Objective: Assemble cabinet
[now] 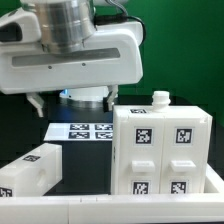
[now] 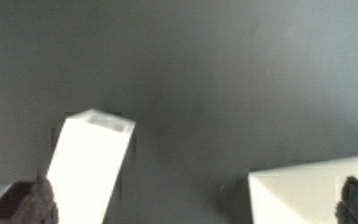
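The cabinet body is a tall white box with several black-and-white tags on its front, standing at the exterior view's right with a small white knob on top. A smaller white tagged part lies at the lower left. My gripper hangs above the table behind them, left of the box. In the wrist view the gripper is open, its dark fingertips at the two edges. Far below lie a long white part and a white corner. Nothing is held.
The marker board lies flat on the dark table behind the parts. A white rim runs along the front edge of the scene.
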Tool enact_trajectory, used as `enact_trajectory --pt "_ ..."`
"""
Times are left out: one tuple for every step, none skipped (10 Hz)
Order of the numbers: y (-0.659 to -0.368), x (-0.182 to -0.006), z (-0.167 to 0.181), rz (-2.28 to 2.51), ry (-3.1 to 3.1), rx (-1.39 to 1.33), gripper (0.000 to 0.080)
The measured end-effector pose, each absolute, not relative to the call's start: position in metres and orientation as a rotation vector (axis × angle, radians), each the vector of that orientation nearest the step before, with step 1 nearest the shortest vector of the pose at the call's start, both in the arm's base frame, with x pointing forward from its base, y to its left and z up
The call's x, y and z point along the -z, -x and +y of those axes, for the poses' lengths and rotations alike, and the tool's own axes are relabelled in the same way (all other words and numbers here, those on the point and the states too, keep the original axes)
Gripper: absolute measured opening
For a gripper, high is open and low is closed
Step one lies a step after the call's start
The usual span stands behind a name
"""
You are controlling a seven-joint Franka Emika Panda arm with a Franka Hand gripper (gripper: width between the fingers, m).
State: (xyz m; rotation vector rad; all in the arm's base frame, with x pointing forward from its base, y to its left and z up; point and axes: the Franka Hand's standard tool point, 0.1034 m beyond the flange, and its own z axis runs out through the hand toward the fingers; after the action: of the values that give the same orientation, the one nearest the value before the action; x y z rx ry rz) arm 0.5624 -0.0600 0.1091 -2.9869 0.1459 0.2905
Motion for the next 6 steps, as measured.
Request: enact_trajectory --pt "-0.56 -0.107 -0.069 0.145 2.96 -0.284 0.0797" --pt "-0.56 -0.106 -0.068 0.165 2.96 -0.287 0.0797" --pt "-0.561 -0.106 -0.065 0.153 2.959 -0.286 0.0797" --pt "-0.561 -0.106 -0.066 0.155 2.959 -0.286 0.0797" --pt "-0.561 -0.104 -0.069 0.179 2.963 -0.28 0.0797" --pt "-0.564 -0.098 -0.083 0.238 2.979 -0.253 0.0797"
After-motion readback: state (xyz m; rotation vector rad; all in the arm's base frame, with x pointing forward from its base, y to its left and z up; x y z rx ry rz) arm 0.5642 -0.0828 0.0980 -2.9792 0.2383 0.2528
